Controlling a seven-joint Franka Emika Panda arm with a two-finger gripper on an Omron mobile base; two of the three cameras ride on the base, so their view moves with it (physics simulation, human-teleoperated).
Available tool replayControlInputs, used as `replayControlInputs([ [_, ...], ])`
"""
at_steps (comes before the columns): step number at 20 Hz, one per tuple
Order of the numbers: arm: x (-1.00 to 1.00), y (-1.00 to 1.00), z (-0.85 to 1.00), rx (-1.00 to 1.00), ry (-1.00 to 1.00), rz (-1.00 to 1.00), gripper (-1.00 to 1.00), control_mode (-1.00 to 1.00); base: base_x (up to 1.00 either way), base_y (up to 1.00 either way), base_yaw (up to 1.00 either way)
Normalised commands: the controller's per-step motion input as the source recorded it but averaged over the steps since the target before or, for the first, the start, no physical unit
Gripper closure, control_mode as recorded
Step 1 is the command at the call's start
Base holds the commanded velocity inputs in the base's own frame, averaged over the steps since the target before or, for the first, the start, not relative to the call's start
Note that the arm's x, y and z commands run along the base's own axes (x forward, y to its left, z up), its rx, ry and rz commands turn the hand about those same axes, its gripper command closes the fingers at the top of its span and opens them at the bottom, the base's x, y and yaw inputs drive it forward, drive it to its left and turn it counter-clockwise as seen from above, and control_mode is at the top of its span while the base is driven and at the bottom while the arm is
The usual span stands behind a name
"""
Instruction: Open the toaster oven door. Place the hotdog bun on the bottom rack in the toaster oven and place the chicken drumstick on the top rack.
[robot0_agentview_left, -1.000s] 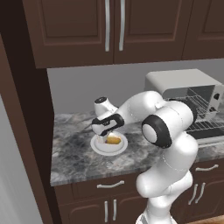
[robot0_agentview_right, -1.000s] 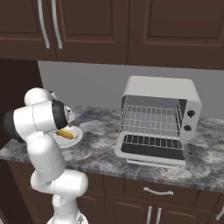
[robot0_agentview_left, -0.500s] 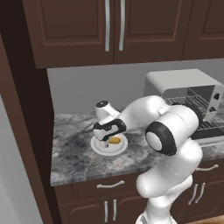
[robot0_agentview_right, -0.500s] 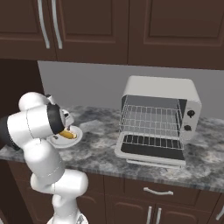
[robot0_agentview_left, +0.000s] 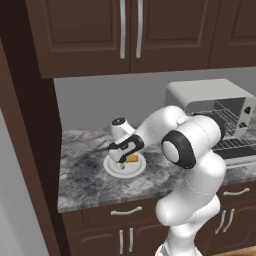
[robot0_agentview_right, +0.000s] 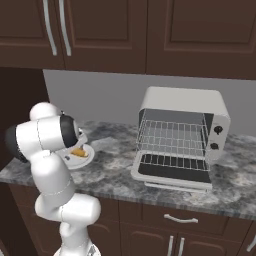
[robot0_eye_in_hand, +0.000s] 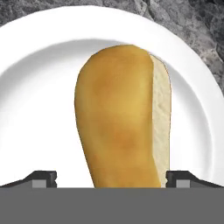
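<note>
A golden hotdog bun (robot0_eye_in_hand: 120, 118) lies on a white plate (robot0_eye_in_hand: 35, 87) on the counter's left part. My gripper (robot0_eye_in_hand: 111, 179) hangs low over it, open, one dark fingertip (robot0_eye_in_hand: 43, 178) on either side of the bun's near end, not closed on it. From the left base view the gripper (robot0_agentview_left: 121, 159) sits right above the plate (robot0_agentview_left: 125, 170) and bun (robot0_agentview_left: 133, 158). The toaster oven (robot0_agentview_right: 182, 135) stands to the right with its door (robot0_agentview_right: 172, 170) folded down and both wire racks bare. No chicken drumstick is in sight.
Grey marbled counter (robot0_agentview_right: 115, 170) runs between the plate (robot0_agentview_right: 80, 160) and the oven. Dark wall cabinets (robot0_agentview_left: 130, 35) hang overhead and a tall dark panel (robot0_agentview_left: 30, 150) closes the left end. Drawers sit below the counter edge.
The hand has stayed low at the bun, and the arm's elbow is at about the same height. The jaws stayed open.
</note>
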Motion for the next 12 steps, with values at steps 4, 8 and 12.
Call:
replayControlInputs([
  [4, 0.25, 0.0, -0.12, 0.0, 0.0, 0.0, -1.0, -1.0, 0.0, 0.0, 0.0],
  [8, 0.04, 0.0, 0.0, 0.0, 0.01, 0.0, 1.0, -1.0, 0.0, 0.0, 0.0],
  [12, 0.01, 0.0, 0.0, 0.0, 0.01, 0.0, 1.0, -1.0, 0.0, 0.0, 0.0],
])
